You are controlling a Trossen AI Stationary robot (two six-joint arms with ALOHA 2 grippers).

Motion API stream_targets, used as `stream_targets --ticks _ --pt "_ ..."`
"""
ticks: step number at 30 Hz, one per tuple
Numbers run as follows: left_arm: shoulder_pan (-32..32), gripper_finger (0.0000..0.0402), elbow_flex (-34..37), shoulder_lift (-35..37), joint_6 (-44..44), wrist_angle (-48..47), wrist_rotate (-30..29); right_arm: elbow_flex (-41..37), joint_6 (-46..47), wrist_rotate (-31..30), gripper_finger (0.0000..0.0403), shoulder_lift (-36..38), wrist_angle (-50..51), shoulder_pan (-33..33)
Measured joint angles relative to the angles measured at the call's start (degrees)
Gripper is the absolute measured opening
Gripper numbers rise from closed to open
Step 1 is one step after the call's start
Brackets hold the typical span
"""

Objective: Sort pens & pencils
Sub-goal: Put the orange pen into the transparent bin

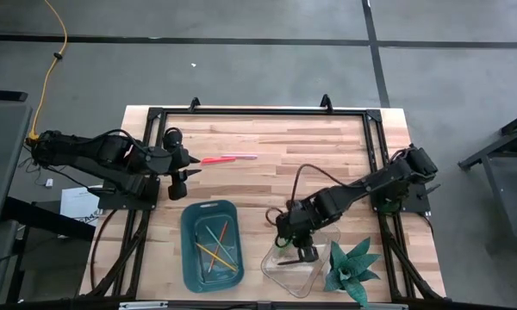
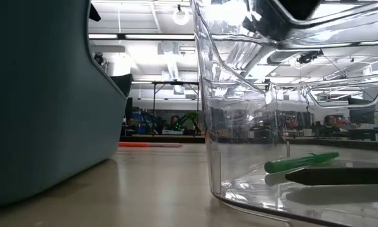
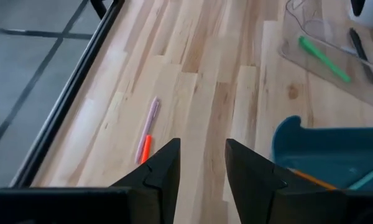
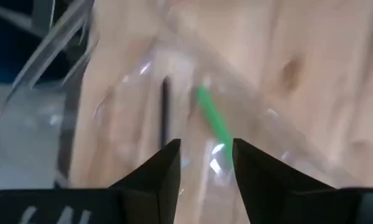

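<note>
Two pens are left loose on the bare wood: a pink-purple pen and, beside it, the red-orange pen [image 1: 227, 158], lying with its long axis running across the table from left to right, just beside the left gripper [image 1: 188, 168] and well apart from the right gripper [image 1: 303, 251]; the left arm is therefore judged the nearer one for the coming pick. In the left wrist view the same pen [image 3: 147, 129] is seen ahead of the fingers [image 3: 162, 169] and off to one side, its axis roughly in line with their reach, so little or no turn of the wrist would probably be called for; the jaws stand partly apart with nothing between them. The right gripper is held over the clear bin [image 1: 286, 274], its fingers parted and empty; the green pen [image 4: 214, 124] and the black pen [image 4: 164, 111] lie inside that bin. The pencils [image 1: 214, 247] are gathered in the teal bin [image 1: 186, 251].
</note>
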State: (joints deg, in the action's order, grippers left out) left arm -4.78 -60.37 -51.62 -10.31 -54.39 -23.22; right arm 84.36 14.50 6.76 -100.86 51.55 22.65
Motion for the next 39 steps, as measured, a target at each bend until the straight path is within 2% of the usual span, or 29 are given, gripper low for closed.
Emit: stream_targets --ticks 4,10,15,20,24,28,39 --pt "6.21 0.0113 0.01 -0.02 4.42 0.13 5.47 4.54 -3.06 -4.18 0.0137 0.02 0.68 -3.01" --pt "22.17 0.0113 -0.01 -2.44 15.98 -0.32 17.52 11.88 -7.39 -10.81 0.0137 0.04 3.68 -8.85" --pt "34.57 0.0113 -0.01 -8.32 27.20 -0.58 28.57 17.09 -10.67 -16.31 0.0137 0.09 7.18 -13.11" --pt "42.68 0.0113 -0.01 -16.36 36.26 -0.72 32.26 18.86 -11.95 -21.44 0.0137 1.38 15.07 -17.57" --pt "46.07 0.0113 -0.01 -23.18 40.67 -0.68 33.72 18.89 -11.52 -22.05 0.0137 3.47 16.04 -20.74" --pt "46.80 0.0113 0.01 -28.72 42.01 1.38 33.30 18.93 -11.56 -23.20 0.0137 5.47 15.98 -23.00" --pt "45.54 0.0113 1.07 -34.97 41.58 7.50 31.65 18.97 -12.04 -23.76 0.0137 7.90 16.92 -27.27"
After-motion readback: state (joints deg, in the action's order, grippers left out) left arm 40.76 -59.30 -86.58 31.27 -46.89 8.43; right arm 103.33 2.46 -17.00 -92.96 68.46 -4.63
